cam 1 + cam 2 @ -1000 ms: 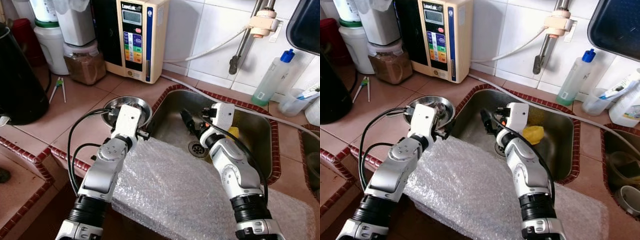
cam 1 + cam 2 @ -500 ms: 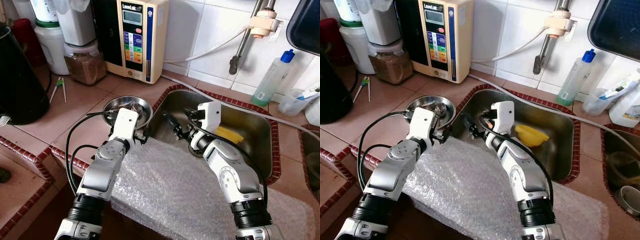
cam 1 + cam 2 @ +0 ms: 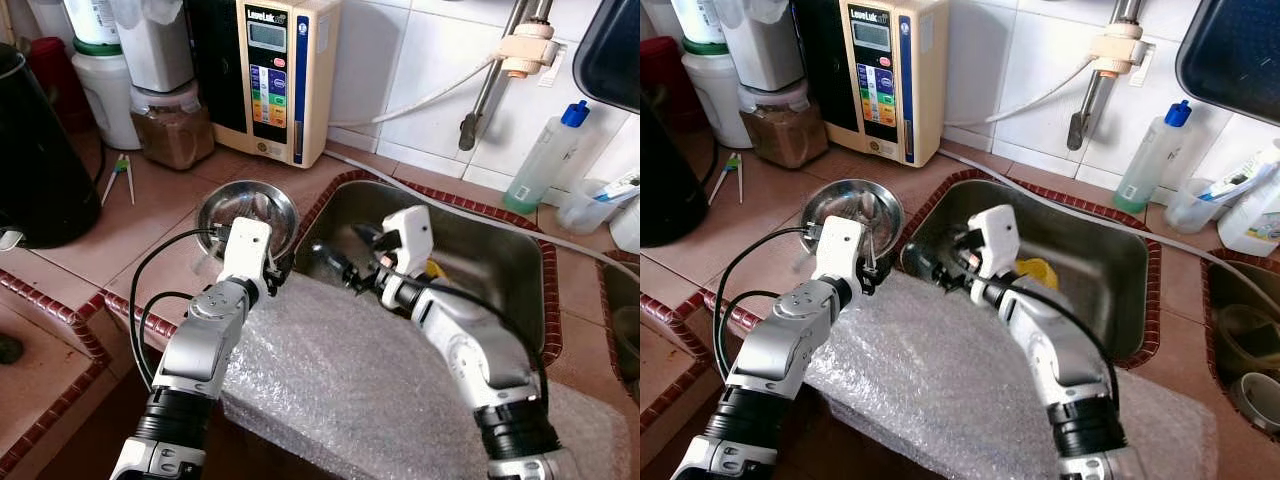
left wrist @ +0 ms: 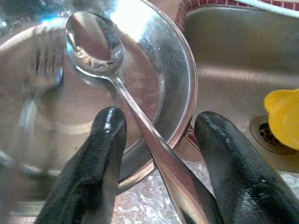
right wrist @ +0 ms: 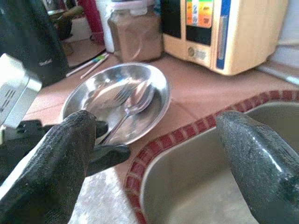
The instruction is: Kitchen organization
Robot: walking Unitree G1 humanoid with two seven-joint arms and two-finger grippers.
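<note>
A steel plate [image 3: 240, 205] sits on the tiled counter left of the sink [image 3: 500, 250], with a fork [image 5: 124, 93] and a spoon [image 4: 93, 42] in it. The spoon's handle runs out over the near rim, between the fingers of my left gripper [image 4: 159, 140]. That gripper is open at the plate's near edge and its fingers do not press the handle. My right gripper [image 3: 340, 250] hovers wide open over the sink's left rim, pointing at the plate. A yellow object [image 3: 1040, 270] lies in the sink near the drain.
A sheet of bubble wrap [image 3: 370, 380] covers the counter edge under both arms. A black kettle [image 3: 35, 150] stands at the left. A water purifier [image 3: 275, 75] and a jar of brown powder [image 3: 170, 125] stand behind the plate. A detergent bottle [image 3: 540, 155] stands behind the sink.
My right gripper has swung left from above the drain to the sink's left rim, towards the plate. My left gripper has drawn back slightly to the plate's near edge.
</note>
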